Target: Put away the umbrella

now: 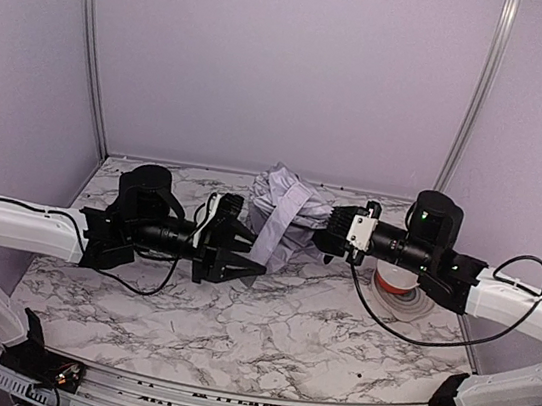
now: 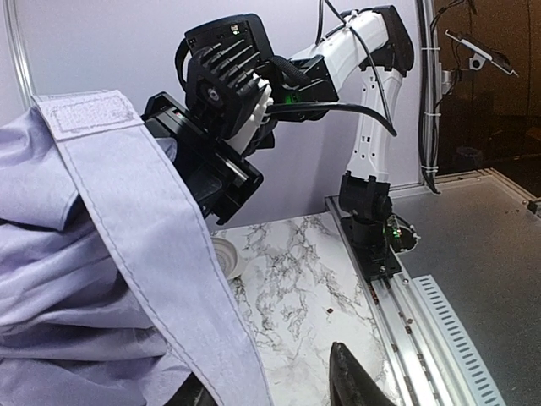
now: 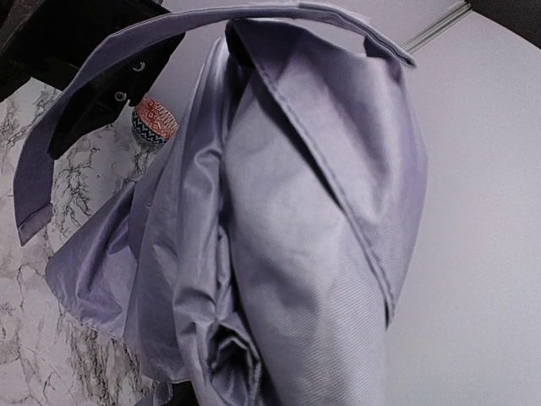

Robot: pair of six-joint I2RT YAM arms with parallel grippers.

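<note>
The main risk is the umbrella (image 1: pixel 294 216) slipping or unrolling. It is a loose, crumpled bundle of lavender cloth, and its strap (image 1: pixel 281 227) hangs free down the front instead of being wrapped round it. If the left end effector (image 1: pixel 252 249) pinches only a fold of fabric or the strap alone, the bundle could sag open when pulled. A tug against the other arm's hold could also drag it out of that grip. The orange-and-white bowl (image 1: pixel 396 281) sits on the tabletop (image 1: pixel 263 333) just under the right arm, so a low swing there could knock it. The umbrella is held up near the back of the marble tabletop, between the two arms. The right end effector (image 1: pixel 330 237) presses into its right side and appears clamped on it, though cloth hides the fingertips. The left end effector is just beside the bundle's left side. Its jaws are apart, and in the left wrist view the loose strap lies between them, not yet gripped.
</note>
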